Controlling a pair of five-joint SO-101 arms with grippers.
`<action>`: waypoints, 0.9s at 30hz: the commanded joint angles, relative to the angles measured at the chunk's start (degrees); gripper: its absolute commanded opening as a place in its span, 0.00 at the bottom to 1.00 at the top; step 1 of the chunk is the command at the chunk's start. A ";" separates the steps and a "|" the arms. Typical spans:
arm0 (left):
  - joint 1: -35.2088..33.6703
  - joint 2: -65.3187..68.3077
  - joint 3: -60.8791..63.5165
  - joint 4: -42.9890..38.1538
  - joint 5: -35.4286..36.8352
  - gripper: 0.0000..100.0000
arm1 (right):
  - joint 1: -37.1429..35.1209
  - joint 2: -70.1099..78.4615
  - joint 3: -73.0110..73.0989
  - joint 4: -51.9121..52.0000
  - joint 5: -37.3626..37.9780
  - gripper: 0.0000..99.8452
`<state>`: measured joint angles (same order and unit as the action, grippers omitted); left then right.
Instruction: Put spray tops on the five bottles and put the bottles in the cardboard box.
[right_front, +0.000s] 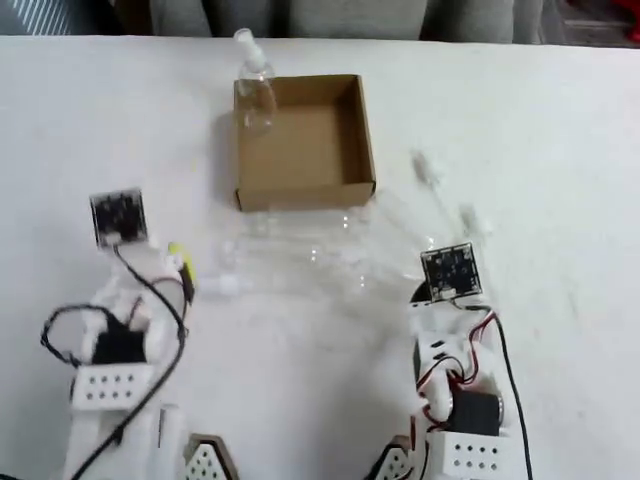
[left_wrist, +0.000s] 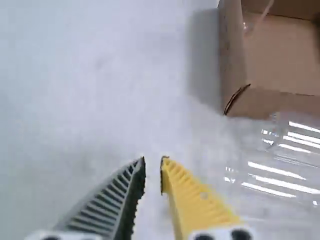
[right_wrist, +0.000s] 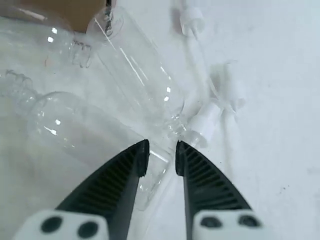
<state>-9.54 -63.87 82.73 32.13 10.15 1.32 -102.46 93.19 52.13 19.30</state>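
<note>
Right end effector (right_wrist: 161, 155) slightly parted, empty, over lying bottles (right_wrist: 135, 75); left end effector (left_wrist: 152, 172) likewise, over bare tabletop (left_wrist: 75, 75). Risk: slick round bottles roll away under off-centre pinch.

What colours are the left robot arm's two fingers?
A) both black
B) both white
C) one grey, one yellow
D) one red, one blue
C: the left wrist view shows the left gripper over the white table, and its two fingers are one grey and one yellow.
</note>
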 joint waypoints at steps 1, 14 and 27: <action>-1.01 -7.52 4.40 -2.73 0.35 0.07 | -0.22 -0.13 -6.33 -1.01 0.62 0.07; -5.85 -31.78 8.53 22.24 -9.49 0.08 | -2.95 35.82 -38.59 -0.84 2.20 0.07; -3.82 -40.84 14.33 26.81 -16.00 0.08 | -11.91 77.93 -68.75 0.40 2.11 0.07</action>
<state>-14.20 -103.43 97.23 58.68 -5.23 -8.88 -31.34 31.47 52.13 20.97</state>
